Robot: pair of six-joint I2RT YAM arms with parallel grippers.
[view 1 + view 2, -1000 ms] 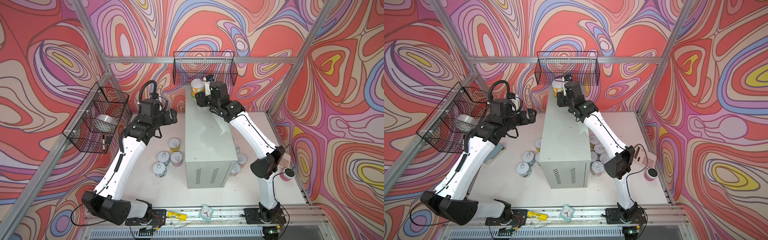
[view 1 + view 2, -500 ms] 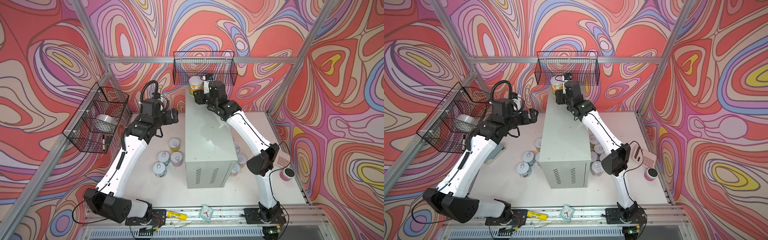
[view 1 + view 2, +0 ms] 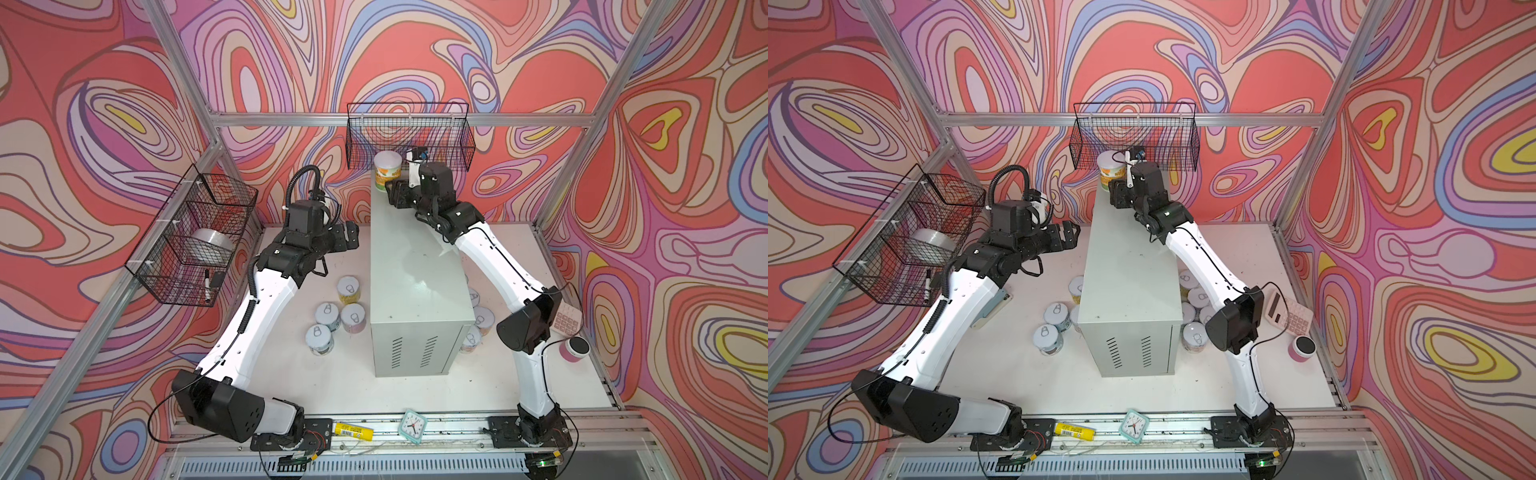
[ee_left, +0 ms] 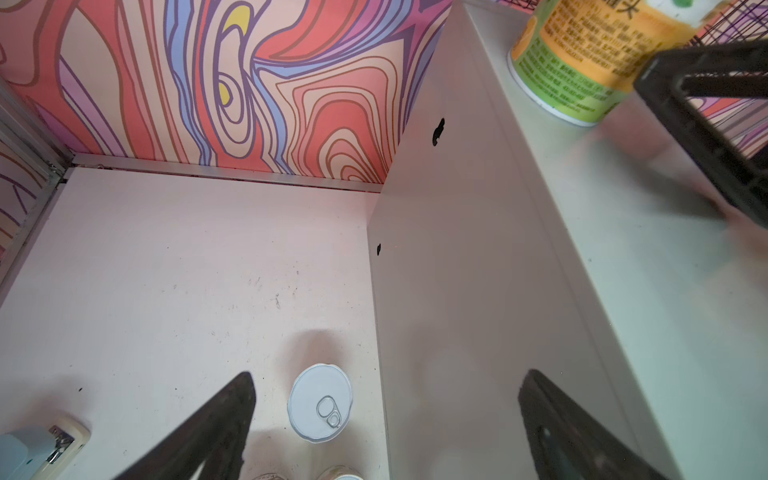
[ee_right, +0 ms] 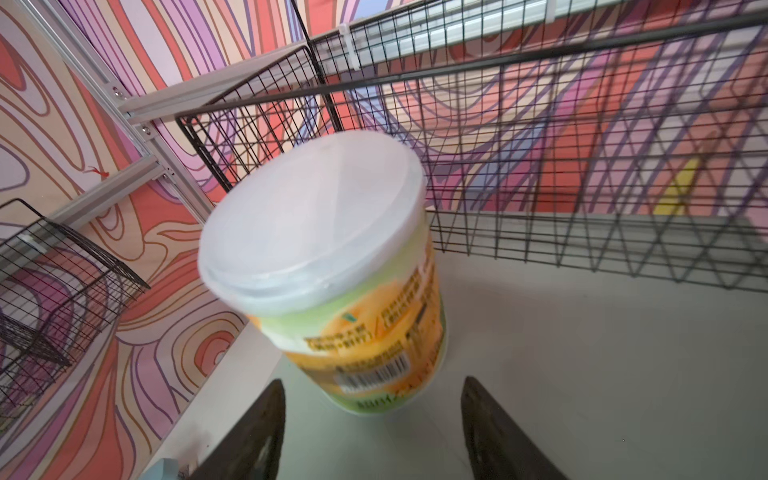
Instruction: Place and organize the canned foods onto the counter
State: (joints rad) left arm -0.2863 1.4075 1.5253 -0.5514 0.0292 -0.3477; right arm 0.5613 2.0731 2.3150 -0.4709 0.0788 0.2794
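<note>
Counter (image 3: 409, 286): pale grey-green metal cabinet standing mid-table; glossy flat top; vent slits on the near face; shown in both top views (image 3: 1129, 270)
Orange-and-green can (image 3: 387, 173): upright on the counter's far end, at its left corner; white plastic cap on top; just in front of the rear wire basket (image 3: 409, 137); the only can on the counter
Right gripper (image 3: 395, 194): low over the counter's far end, just beside the orange-and-green can (image 5: 332, 270); jaws apart; in the right wrist view a gap shows between each of the fingers (image 5: 249, 436) and the can's base; nothing clamped
Left gripper (image 3: 347, 237): in the air left of the counter, above the white tabletop (image 3: 332, 386); jaws spread wide, nothing between them
Yellow-labelled can (image 3: 348, 289): upright on the tabletop, near the counter's left wall; pull-tab lid up; seen below the left gripper (image 4: 389, 374) in the left wrist view (image 4: 320, 402)
Cluster of three cans (image 3: 353, 318): upright on the tabletop, nearer the front than the yellow-labelled can; packed close together
Right-side cans (image 3: 1196, 336): grouped on the tabletop against the counter's right wall; partly hidden by the right arm; count unclear
Side wire basket (image 3: 166, 286): holds a silver tape roll (image 3: 212, 245) and a marker pen (image 3: 206, 284)
Pink cylinder with black top (image 3: 574, 348): right edge of the tabletop, near a pink calculator (image 3: 567, 319)
Front rail: small clock (image 3: 414, 424); yellow tube (image 3: 353, 430)
</note>
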